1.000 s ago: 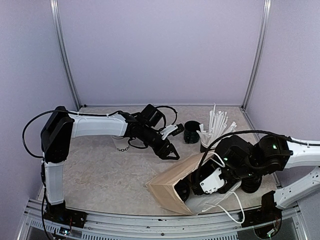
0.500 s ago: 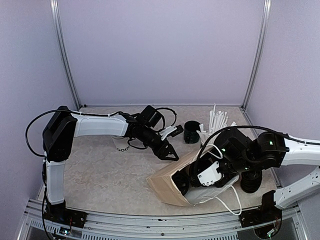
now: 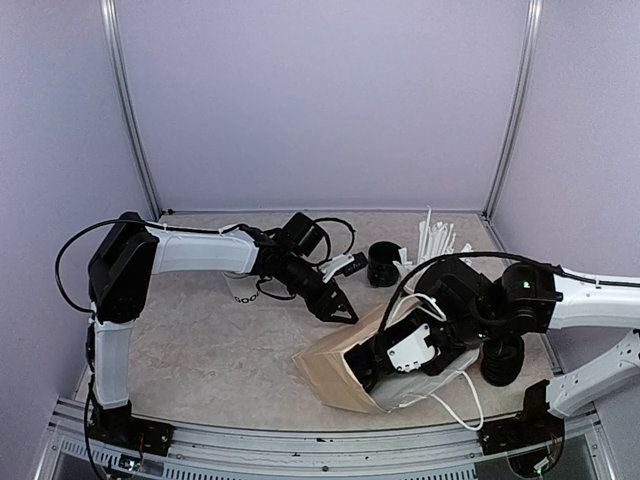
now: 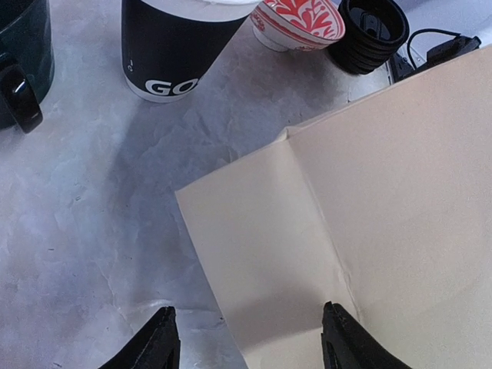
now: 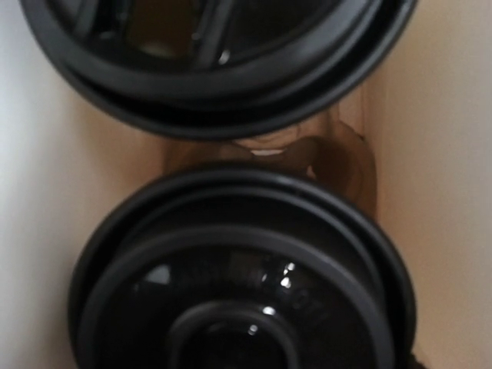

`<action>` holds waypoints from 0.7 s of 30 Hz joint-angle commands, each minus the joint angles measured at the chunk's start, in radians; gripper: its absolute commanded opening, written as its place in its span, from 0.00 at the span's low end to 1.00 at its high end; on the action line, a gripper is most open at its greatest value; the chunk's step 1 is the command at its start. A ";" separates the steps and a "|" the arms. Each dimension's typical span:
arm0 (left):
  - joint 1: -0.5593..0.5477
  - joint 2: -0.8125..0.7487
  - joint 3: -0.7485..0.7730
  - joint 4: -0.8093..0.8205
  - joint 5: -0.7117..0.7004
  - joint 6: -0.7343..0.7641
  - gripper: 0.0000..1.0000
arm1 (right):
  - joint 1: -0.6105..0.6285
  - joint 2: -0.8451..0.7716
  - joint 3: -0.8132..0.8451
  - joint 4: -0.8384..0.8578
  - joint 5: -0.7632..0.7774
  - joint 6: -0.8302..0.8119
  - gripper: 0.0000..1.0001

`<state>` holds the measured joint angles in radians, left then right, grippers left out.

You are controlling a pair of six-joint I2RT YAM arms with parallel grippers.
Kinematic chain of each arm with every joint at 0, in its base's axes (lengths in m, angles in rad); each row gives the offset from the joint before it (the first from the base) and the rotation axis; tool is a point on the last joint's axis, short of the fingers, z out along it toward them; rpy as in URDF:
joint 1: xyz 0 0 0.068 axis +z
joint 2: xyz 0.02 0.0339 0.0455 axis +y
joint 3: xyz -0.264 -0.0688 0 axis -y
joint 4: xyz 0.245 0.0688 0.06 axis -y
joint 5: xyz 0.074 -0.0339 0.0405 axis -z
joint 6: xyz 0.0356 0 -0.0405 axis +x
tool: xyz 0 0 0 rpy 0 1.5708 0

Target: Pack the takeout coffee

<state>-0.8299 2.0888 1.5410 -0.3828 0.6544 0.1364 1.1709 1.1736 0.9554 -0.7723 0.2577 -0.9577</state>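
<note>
Black coffee lids (image 5: pixel 238 284), cup (image 4: pixel 173 46) lettered "GO"

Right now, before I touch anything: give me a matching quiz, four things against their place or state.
Things:
1. paper bag
2. cup lids
3. white sticks
4. left gripper

Place or state:
A. open, over the bag's edge
B. inside the bag
C. lying on its side
D. bunched upright, back right

Pairs: 1-C, 2-B, 3-D, 4-A

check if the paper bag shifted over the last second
Yes. The paper bag has moved up the top view, its near corner now farther from the metal rail at the table's front edge.
</note>
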 commanded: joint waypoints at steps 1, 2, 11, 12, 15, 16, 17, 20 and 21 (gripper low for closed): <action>-0.009 0.029 0.023 -0.036 0.054 0.030 0.62 | -0.020 0.027 0.025 0.018 0.001 0.022 0.25; -0.009 0.030 0.021 -0.038 0.062 0.033 0.62 | -0.022 0.033 0.027 0.018 0.000 0.025 0.25; -0.011 0.044 0.027 -0.086 0.108 0.062 0.61 | -0.027 0.078 0.082 -0.025 -0.028 0.060 0.25; -0.011 0.045 0.027 -0.090 0.112 0.065 0.61 | -0.027 0.084 0.092 -0.031 -0.028 0.062 0.25; -0.011 0.048 0.035 -0.116 0.137 0.081 0.61 | -0.027 0.114 0.140 -0.083 -0.069 0.077 0.25; -0.012 0.049 0.037 -0.124 0.142 0.085 0.61 | -0.027 0.125 0.157 -0.108 -0.084 0.084 0.25; -0.013 0.051 0.039 -0.131 0.144 0.089 0.61 | -0.027 0.137 0.173 -0.138 -0.102 0.090 0.25; -0.016 0.051 0.035 -0.156 0.143 0.107 0.61 | -0.027 0.171 0.219 -0.208 -0.150 0.102 0.25; -0.017 0.050 0.033 -0.162 0.142 0.112 0.61 | -0.027 0.183 0.231 -0.230 -0.164 0.106 0.25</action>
<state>-0.8341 2.1242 1.5551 -0.4873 0.7589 0.2066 1.1534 1.3231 1.1252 -0.9005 0.1703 -0.8917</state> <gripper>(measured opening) 0.609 0.765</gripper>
